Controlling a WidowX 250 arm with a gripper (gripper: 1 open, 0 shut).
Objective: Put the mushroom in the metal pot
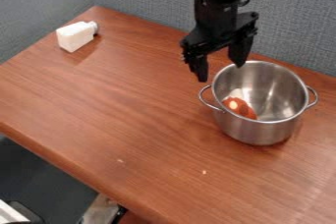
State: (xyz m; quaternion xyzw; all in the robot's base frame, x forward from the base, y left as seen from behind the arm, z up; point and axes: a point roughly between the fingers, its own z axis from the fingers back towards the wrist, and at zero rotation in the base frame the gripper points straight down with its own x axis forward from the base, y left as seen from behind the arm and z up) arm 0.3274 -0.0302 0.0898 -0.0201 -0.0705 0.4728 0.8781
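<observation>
The metal pot stands on the right side of the wooden table, shiny and round with small loop handles. Inside it, on the left of its floor, lies the mushroom, its orange-red cap showing. My gripper hangs pointing down just above and to the left of the pot's rim, its two black fingers spread open with nothing between them.
A white bottle lies near the table's far left corner. The table's front edge runs diagonally from left to bottom right, with dark floor beyond it. A grey wall stands behind.
</observation>
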